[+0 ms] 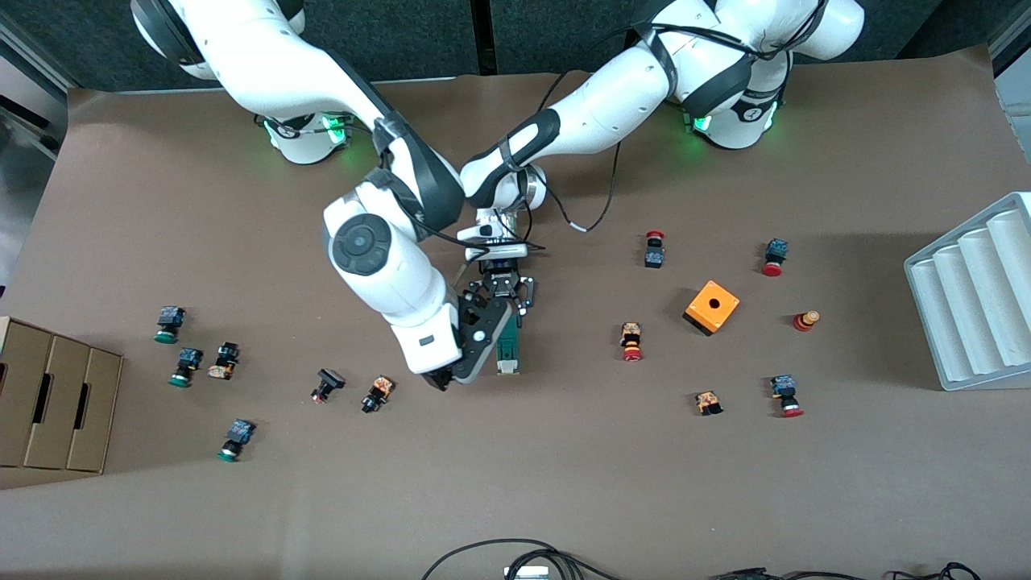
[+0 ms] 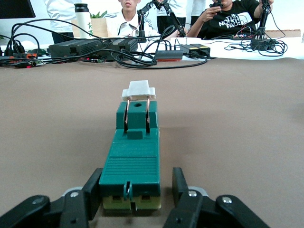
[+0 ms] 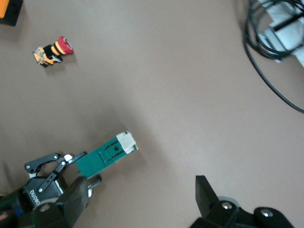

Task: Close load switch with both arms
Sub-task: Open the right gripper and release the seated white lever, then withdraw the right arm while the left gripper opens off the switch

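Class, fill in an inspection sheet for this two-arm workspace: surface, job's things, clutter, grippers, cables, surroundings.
Surface: brown table cover, flat.
Job's things: green load switch lying mid-table, its white handle at the end nearer the front camera.
Clutter: orange box and red-capped push buttons toward the left arm's end; green-capped push buttons toward the right arm's end.
Grippers: left gripper part open around the load switch's end away from the handle; right gripper open, over the table beside the switch.
Cables: black cables at the table edge nearest the front camera.
Surroundings: cardboard box and grey ribbed tray at the table's ends; people seated at a bench in the left wrist view.
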### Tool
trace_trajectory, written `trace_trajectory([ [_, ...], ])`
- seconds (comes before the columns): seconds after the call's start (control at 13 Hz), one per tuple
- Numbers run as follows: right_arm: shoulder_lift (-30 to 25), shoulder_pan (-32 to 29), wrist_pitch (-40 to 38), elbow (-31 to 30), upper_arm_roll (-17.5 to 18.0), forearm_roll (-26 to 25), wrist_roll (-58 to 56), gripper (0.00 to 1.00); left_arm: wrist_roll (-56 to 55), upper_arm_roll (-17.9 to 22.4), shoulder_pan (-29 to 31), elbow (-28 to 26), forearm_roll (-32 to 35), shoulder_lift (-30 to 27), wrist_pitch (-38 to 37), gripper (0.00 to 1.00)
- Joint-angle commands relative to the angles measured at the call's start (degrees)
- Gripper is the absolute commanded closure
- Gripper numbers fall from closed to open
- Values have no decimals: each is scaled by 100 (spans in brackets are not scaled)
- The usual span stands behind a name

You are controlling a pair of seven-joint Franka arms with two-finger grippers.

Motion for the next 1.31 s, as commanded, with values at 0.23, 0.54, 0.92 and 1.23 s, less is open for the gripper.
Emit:
trace_trajectory([
  [0.23,-590,-133,-720,-78,-383,98,176,0,40,30,-59,36,34,31,-61,35],
  [0.54,-933,-413,-1343,-78,-437,115,544,0,48,30,-59,36,34,31,-61,35],
  [0.92,-1153,-1107,-1845,-104,-446,889,554,0,48,30,-59,44,34,31,-61,35],
  [1.23,-1320,-1450,-2143,-201,-454,880,1025,0,75,30,-59,44,25,-13,-53,35],
])
